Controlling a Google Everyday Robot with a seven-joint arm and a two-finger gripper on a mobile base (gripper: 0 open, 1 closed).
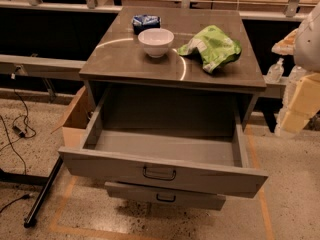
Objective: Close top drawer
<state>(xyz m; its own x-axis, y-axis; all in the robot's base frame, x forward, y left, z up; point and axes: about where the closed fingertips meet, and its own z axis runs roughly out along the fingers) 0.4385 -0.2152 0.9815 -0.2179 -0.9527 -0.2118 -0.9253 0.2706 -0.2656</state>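
Well, the top drawer (165, 149) stands pulled far out, its long front running left to right, with the hand (300, 106) well off to its right; wide or narrow, I cannot tell. A lower drawer (200, 200) pokes out slightly beneath, and the white bowl (156, 41), green bag (212, 46) and blue packet (146, 21) on the worktop (120, 59) sit clear of any push.

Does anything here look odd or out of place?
The top drawer hangs pulled far out and empty; the drawer below sits slightly ajar. A crumpled green bag lies on top. The pincer is at the right edge.
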